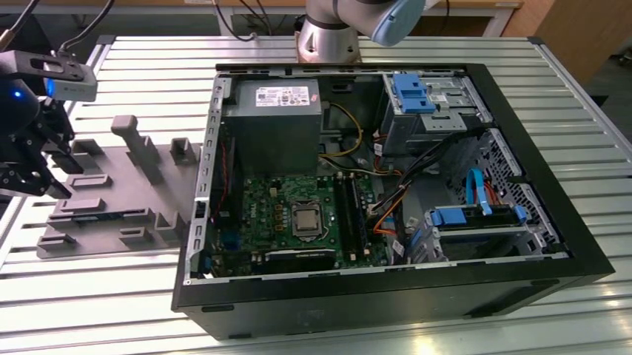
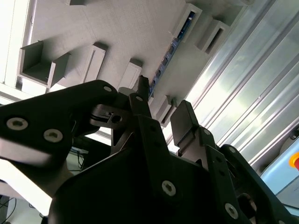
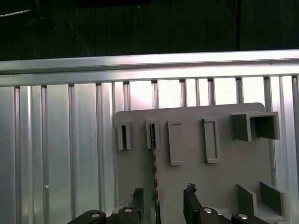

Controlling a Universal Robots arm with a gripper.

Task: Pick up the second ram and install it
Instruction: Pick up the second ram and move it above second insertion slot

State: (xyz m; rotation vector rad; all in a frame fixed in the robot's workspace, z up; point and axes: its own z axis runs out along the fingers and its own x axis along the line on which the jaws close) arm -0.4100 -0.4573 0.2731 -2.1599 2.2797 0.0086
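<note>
Gripper [image 3: 163,190]: open, nothing held. Two black fingers [image 3: 190,203] stand apart w/ a clear gap btwn them, hovering over grey fixture plate [image 3: 224,163].
Second ram [image 3: 153,140]: thin blue-green stick standing on edge in a narrow holder on the plate, seen edge-on. Not gripped, and not touched as far as I can tell.
Alignment: in first wrist view the stick's line runs into the gap btwn the fingers, nearer one finger than the other. Gripper looks to be above it, not down around it.
Step in hand: pick-up approach, I'd judge. Early in the task, install not begun.
Next move needs: fingers centred on the stick, pads square to its flat faces, and a straight descent so neither tip clips the holder walls. Squeeze should be light and even, since the board is thin.
Ext. view adds: whole layout. Gripper sits at the exterior view's left edge, mid-height. Open PC case [image 1: 395,296] fills centre to right, w/ green motherboard [image 1: 266,203] and black memory slots [image 1: 351,211], well apart from the plate. All rests on slatted metal table [image 1: 148,66].
Second wrist view adds: slanted look along second ram [image 2: 175,44], showing its blue-green colour, plus finger shape close up.
First wrist view adds: straight-down look, best for judging sideways offset.
Unclear: whether the slots already hold a stick; too small to tell.
</note>
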